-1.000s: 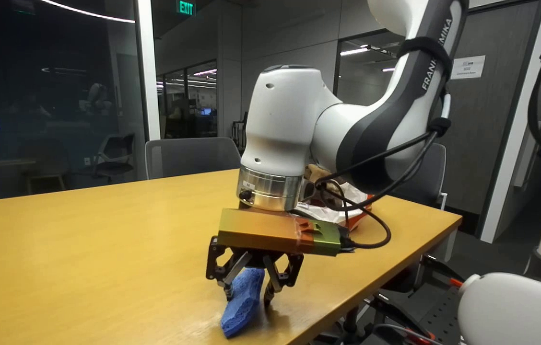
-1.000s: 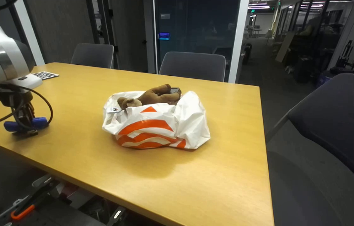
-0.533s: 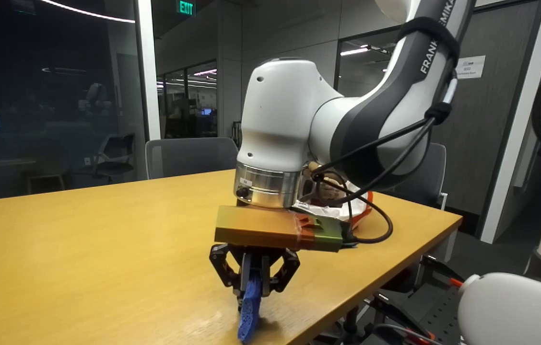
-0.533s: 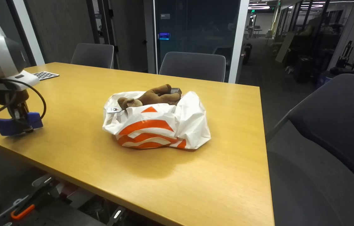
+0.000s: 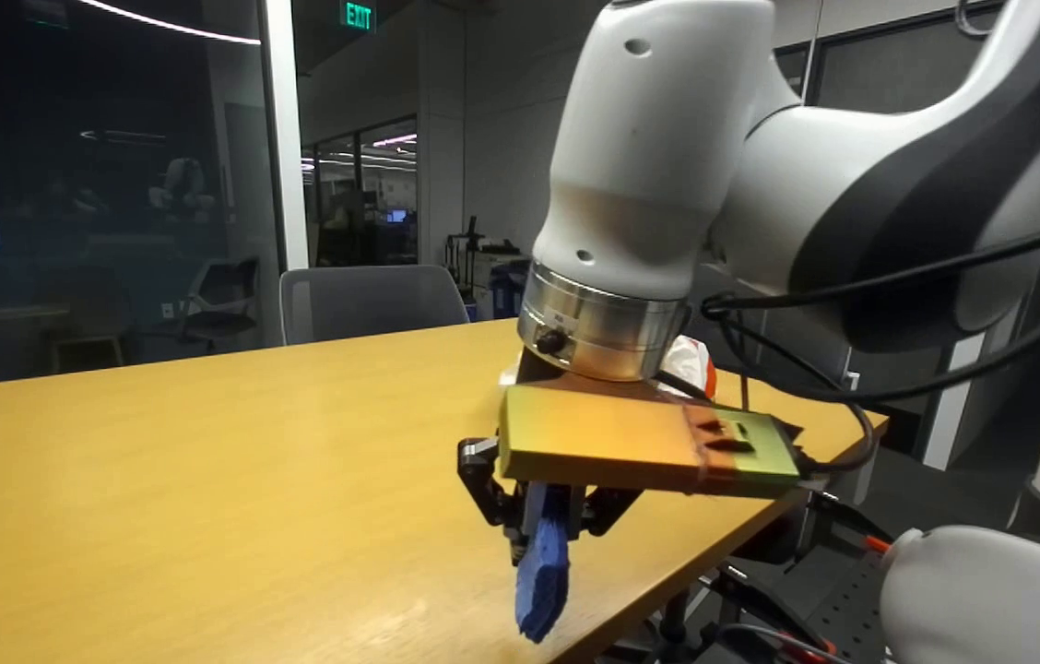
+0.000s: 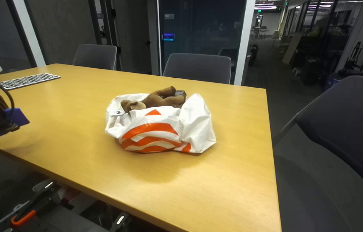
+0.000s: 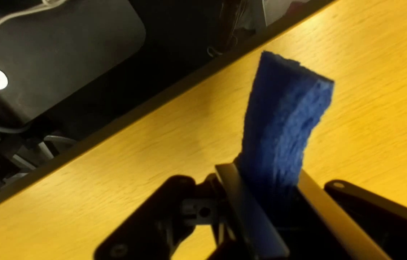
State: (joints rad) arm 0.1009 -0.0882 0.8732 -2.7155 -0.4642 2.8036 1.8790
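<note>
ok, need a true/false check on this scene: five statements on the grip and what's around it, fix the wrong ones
1. The black-and-grey fingers are closed on the blue porous sponge. True.
2. The sponge shows only in the wrist view. False: both exterior views show it too.
3. The brown plush toy lies at the top of the crumpled white plastic bag with orange print. True.
4. The sponge touches that bag. False: yellow wooden tabletop shows between them in an exterior view.
5. The flat, pale rectangular keyboard lies on the tabletop. True.
</note>
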